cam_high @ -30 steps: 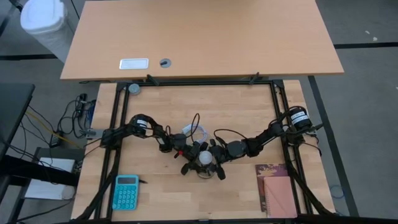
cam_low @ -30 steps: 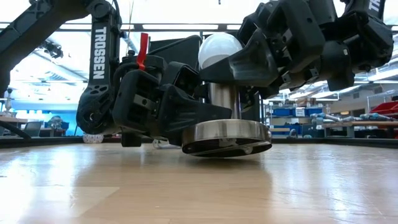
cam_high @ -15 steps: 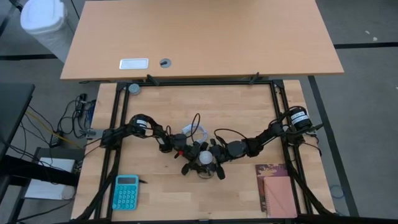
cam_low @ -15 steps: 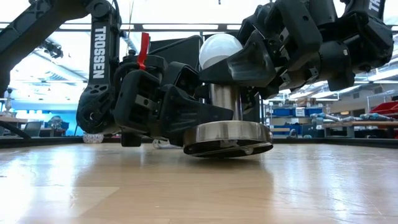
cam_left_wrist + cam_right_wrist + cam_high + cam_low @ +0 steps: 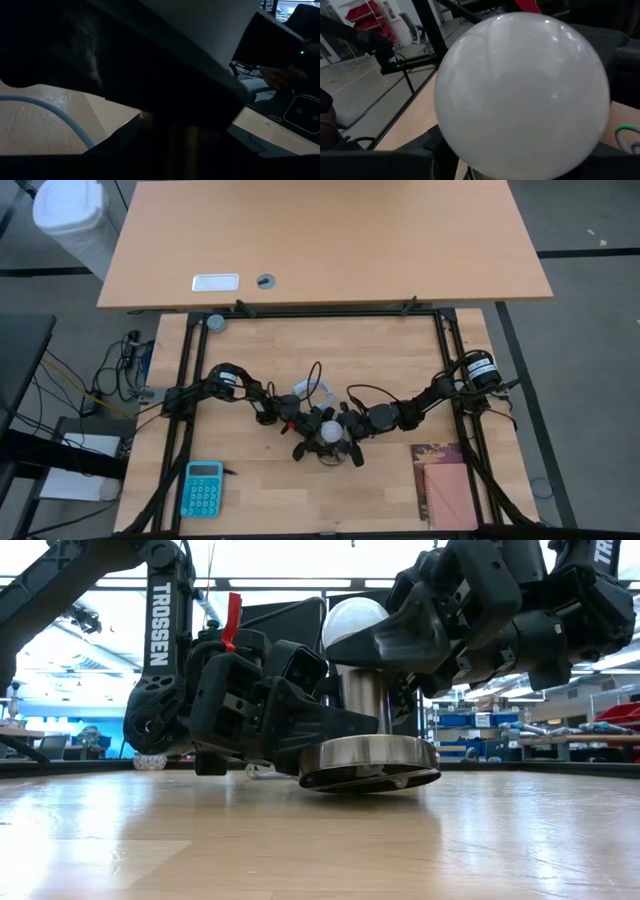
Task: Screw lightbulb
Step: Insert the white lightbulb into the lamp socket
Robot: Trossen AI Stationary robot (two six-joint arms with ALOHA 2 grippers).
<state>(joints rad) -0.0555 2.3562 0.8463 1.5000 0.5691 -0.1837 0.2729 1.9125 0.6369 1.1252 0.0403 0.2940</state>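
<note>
Low view shows the right tool [image 5: 385, 640] gripping the lightbulb [image 5: 355, 615] while the left tool [image 5: 330, 725] clamps the socket [image 5: 368, 760]; twist gently, keeping the bulb upright.

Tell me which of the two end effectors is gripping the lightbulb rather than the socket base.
The right end effector, up at the white lightbulb. The left end effector sits lower, clamped on the silvery socket base.

Left wrist view dark; low view backlit.
</note>
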